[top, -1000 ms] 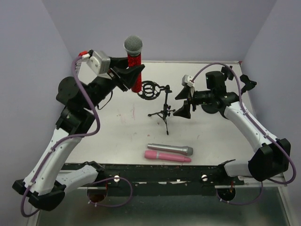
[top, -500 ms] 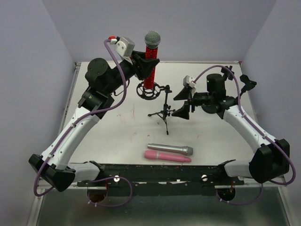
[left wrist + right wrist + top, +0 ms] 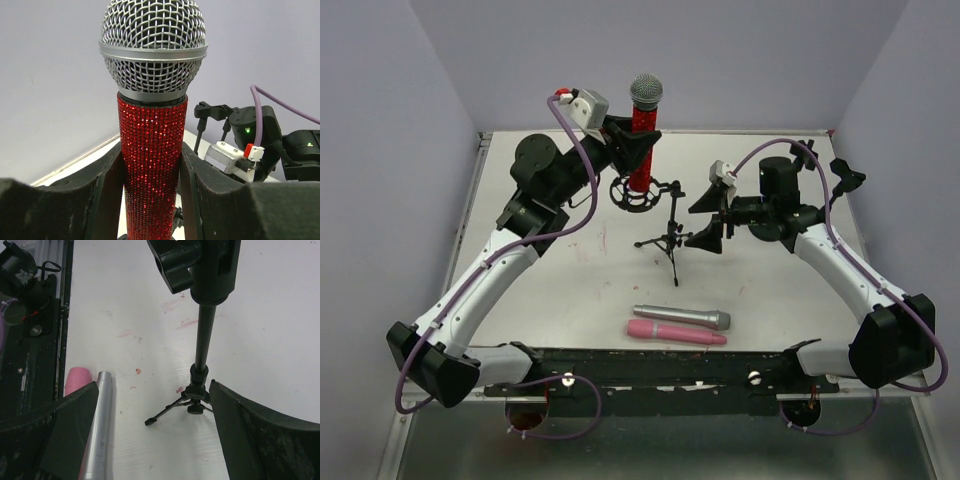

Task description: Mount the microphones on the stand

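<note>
White tabletop (image 3: 570, 290) carries the black stand (image 3: 672, 225), with my right hand (image 3: 708, 215) spread wide beside its pole. My left hand (image 3: 634, 150) clamps the red microphone (image 3: 643, 130) upright, lower end at the stand's ring. I see the silver microphone (image 3: 680, 317) and pink microphone (image 3: 675, 333) lying side by side near the front edge.

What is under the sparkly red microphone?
The stand's black ring holder sits right below the red microphone, which the left gripper holds upright. Whether its bottom tip is inside the ring cannot be seen: the wrist view cuts it off.
</note>
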